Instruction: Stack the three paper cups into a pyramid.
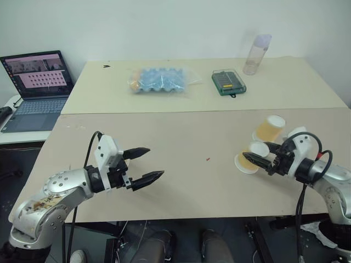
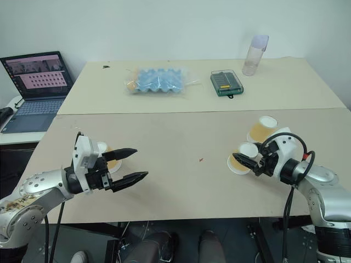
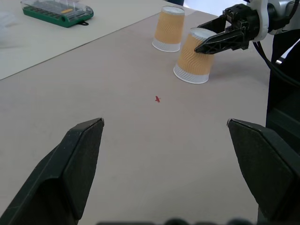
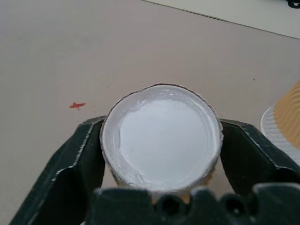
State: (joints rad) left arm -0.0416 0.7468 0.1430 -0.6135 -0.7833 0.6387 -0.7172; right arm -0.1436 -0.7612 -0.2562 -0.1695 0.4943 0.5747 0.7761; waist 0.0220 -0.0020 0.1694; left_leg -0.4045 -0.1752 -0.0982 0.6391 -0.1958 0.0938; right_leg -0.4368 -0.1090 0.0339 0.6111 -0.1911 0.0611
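Left claw (image 1: 147, 164), nearest the camera, hovers with jaws spread wide and empty over the bench (image 1: 181, 181), one paper cup (image 2: 111, 157) just behind it. Right of the red mark (image 1: 208, 160), the right claw (image 1: 253, 159) clamps an inverted paper cup (image 3: 195, 61); a third cup (image 1: 269, 128) stands just beyond it.

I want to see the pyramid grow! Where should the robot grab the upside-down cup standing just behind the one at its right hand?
Probably pinch the far cup high up, near its narrow white base, fingers on opposite sides, coming from above. Its wide rim sits flat on the table, and the near cup crowds one side lower down.
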